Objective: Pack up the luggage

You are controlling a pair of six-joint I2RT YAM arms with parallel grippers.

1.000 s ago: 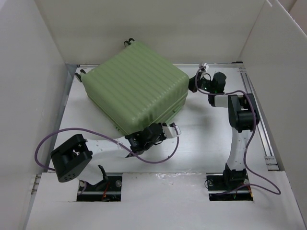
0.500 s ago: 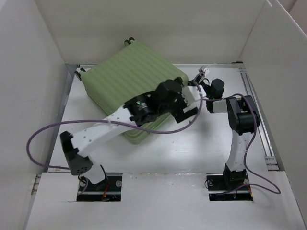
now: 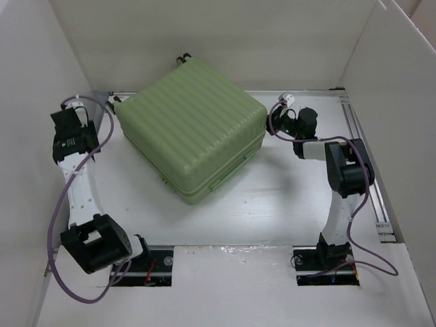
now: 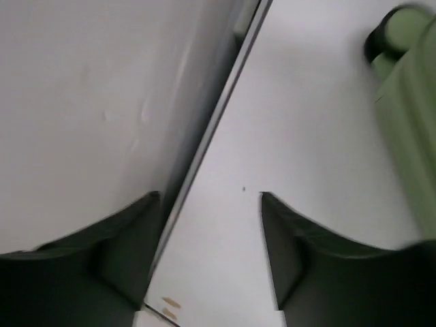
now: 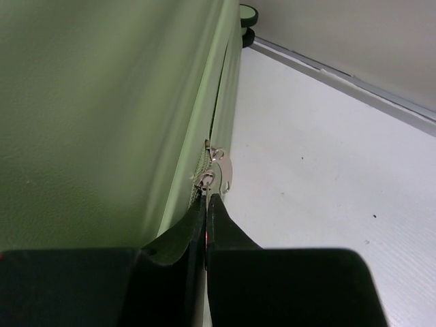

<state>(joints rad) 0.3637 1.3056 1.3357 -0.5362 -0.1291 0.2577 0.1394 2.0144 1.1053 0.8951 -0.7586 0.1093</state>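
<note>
The luggage [image 3: 191,136] is a light-green ribbed suitcase lying closed in the middle of the table. In the right wrist view its side wall [image 5: 102,116] fills the left half. My right gripper [image 3: 274,125] is at its right side seam. There it [image 5: 206,198] is shut on a silver zipper pull [image 5: 225,174], with a second slider [image 5: 216,153] just beyond. My left gripper [image 3: 70,117] is at the far left by the side wall. In its own view it [image 4: 210,197] is open and empty above bare table, with a black suitcase wheel [image 4: 381,37] ahead to the right.
White walls enclose the table on the left [image 3: 41,102], back and right. A metal rail [image 4: 211,129] runs along the foot of the left wall. Another rail [image 3: 368,163] lines the right edge. Purple cables [image 3: 75,184] trail along both arms.
My left arm has swung from the suitcase's near corner, over its lid, out to the far left by the wall. The right gripper has stayed at the zipper.
</note>
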